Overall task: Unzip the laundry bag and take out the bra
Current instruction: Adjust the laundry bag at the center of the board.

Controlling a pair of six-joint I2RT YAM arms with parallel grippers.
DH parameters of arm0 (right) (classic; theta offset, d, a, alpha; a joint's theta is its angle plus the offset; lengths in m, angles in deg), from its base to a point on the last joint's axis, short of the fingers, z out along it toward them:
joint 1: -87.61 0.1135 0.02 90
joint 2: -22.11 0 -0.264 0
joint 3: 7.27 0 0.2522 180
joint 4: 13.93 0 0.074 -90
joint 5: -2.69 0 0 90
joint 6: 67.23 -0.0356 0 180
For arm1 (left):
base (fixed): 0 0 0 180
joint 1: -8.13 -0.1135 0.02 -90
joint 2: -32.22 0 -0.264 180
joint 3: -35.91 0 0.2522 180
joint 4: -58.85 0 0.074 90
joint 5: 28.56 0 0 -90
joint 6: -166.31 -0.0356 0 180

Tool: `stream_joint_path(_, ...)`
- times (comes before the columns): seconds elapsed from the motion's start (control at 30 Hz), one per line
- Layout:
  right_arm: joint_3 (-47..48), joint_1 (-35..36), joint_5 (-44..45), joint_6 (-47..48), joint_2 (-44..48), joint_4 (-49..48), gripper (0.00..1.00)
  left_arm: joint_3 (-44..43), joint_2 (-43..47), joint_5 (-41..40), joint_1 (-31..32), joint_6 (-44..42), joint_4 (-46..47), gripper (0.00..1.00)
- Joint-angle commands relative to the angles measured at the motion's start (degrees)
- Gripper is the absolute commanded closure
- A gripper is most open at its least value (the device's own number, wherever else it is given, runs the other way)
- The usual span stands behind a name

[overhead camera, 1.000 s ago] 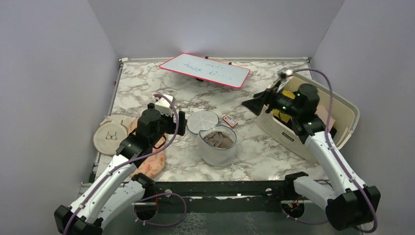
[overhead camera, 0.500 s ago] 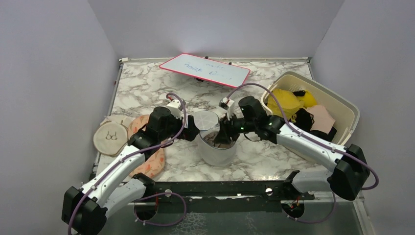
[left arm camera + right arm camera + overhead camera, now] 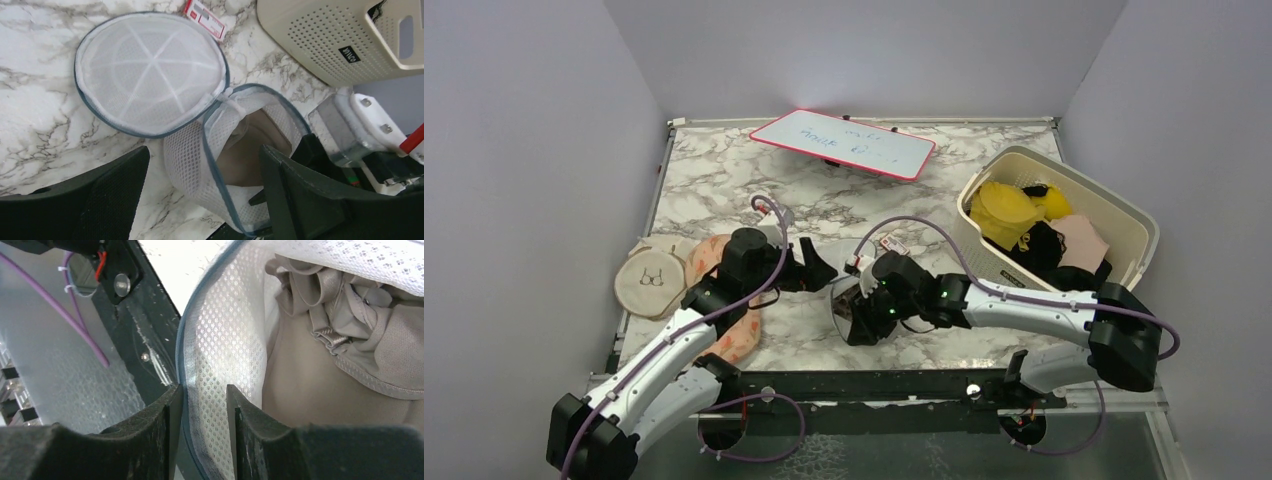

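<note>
- The laundry bag (image 3: 200, 165) stands unzipped in the lower centre of the left wrist view. Its round mesh lid (image 3: 150, 70) is flipped flat onto the marble at upper left, joined to the body only at a short hinge.
- In the top view a mustard-yellow item (image 3: 1002, 205) lies in the cream basket (image 3: 1139, 235) at upper right, well apart from both arms. The bra's removal is not yet done.
- A taupe garment (image 3: 350, 335) with a gathered strap fills the bag's interior.
- The right gripper (image 3: 204, 390) straddles the bag's near wall, one finger outside by the grey-blue trim and one inside. The gap between them is narrow, and a firm pinch on the mesh is not evident.
- The taupe garment lies just beyond the inner finger, toward the right of the right wrist view, so the right arm is the nearer one to it.
- The left gripper (image 3: 205, 150) is spread wide with nothing in it. The bag's body sits ahead of it, between the lines of its two fingers.
- Any pull on the rim will probably tip the light mesh cylinder unless the left arm braces it.
</note>
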Motion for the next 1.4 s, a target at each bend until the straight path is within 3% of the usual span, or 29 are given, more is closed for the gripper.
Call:
stream_joint_path(0.0,-3.68,1.08,6.84,-5.43,0.02,-6.02,0.63,4.7,-0.7,6.91,-0.31,4.86,3.0,0.3)
stream_joint_path(0.17,-7.14,1.19,6.3,-7.47,-0.1,-9.37,0.56,9.93,0.11,9.6,-0.23,7.61,6.75,0.38)
stream_joint_path(0.3,-6.81,1.19,6.26,-6.9,-0.93,-9.18,0.47,10.7,-1.12,14.01,-0.22,7.74,8.44,0.2)
stream_joint_path(0.4,-6.76,1.16,6.19,-6.87,-0.95,-9.71,0.45,10.22,0.09,14.41,-0.22,6.97,8.24,0.15)
stream_joint_path(0.63,-5.32,1.15,9.15,-7.95,3.02,-8.12,0.44,9.29,4.09,11.72,-0.01,7.55,7.68,0.14)
stream_joint_path(0.83,-3.69,1.14,14.22,-5.74,7.45,-4.12,0.35,8.42,0.71,11.14,2.51,7.25,8.77,0.18)
stream_joint_path(0.93,-3.16,1.14,15.18,-5.47,8.37,-2.67,0.35,7.96,-1.0,8.9,4.83,6.71,9.44,0.24)
stream_joint_path(1.13,-2.96,1.1,17.41,-5.72,10.52,-0.65,0.36,7.83,-5.0,4.97,9.86,6.36,12.19,0.21)
stream_joint_path(1.27,-3.63,1.12,17.54,-5.55,11.51,-0.57,0.4,8.07,-7.23,2.38,12.13,6.12,12.23,0.28)
stream_joint_path(1.37,-5.21,1.13,14.89,-5.89,10.85,-1.71,0.44,8.21,-6.28,1.52,12.76,6.5,12.4,0.26)
